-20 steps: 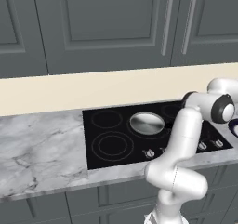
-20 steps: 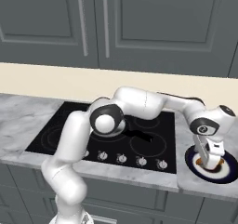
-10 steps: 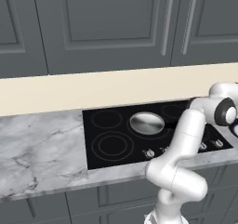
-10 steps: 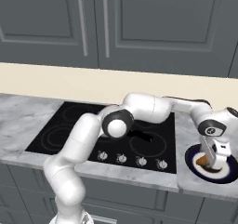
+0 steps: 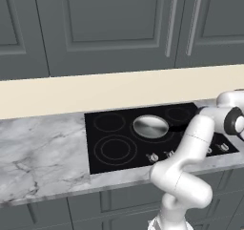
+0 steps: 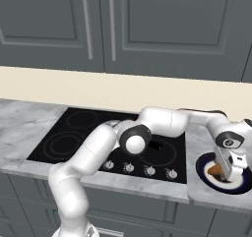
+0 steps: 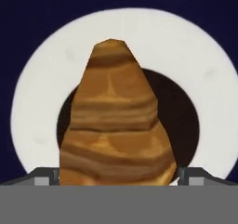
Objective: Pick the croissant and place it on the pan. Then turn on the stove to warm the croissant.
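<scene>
Straddling the golden-brown tapered croissant [image 7: 116, 121], jaws stood spread, tips at either flank, on the dark-rimmed white round plate [image 7: 42, 79] right of the black glass stove [image 6: 83, 133]. Needed: squeezing squarely before lifting. Shiny round silver pan [image 5: 150, 127] appeared from the left base camera.

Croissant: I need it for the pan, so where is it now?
The croissant lies on a dark-rimmed plate right of the stove, between the jaws.

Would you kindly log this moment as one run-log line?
phase: grasping | gripper: down at croissant, fingers astride it, closure unclear | croissant: on plate | pan: empty on stove
</scene>
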Controlling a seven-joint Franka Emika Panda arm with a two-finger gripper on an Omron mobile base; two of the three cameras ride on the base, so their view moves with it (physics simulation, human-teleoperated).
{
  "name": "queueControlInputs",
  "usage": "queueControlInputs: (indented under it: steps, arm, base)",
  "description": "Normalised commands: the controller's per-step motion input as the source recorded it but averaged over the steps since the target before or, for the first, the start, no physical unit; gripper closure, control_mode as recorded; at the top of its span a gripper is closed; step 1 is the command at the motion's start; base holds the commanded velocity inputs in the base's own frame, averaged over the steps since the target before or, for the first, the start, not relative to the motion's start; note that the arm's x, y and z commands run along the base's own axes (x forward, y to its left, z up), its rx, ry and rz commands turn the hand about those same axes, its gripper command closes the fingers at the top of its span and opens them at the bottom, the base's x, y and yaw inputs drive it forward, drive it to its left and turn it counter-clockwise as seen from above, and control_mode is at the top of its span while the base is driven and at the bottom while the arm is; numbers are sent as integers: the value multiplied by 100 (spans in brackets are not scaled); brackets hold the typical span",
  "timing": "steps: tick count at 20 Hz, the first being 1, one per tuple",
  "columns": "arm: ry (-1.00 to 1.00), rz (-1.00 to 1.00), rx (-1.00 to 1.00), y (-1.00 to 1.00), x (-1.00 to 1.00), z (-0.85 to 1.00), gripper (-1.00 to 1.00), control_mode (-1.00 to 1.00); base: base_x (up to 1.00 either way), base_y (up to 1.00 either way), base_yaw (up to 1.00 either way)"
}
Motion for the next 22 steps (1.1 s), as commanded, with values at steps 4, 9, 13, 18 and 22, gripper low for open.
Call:
queueControlInputs:
  steps: [4,9,13,18,22]
  arm:
    - [1,0,0,-1,18,-43,-100,-100]
    - [1,0,0,0,18,-19,100,-100]
    - [0,0,0,0,-2,0,100,-100]
    - [-5,0,0,0,-34,16,100,-100]
    - [-23,0,0,5,-47,58,100,-100]
  base:
    - [0,0,0]
    - [0,0,0]
    - [0,0,0]
    - [0,0,0]
    - [0,0,0]
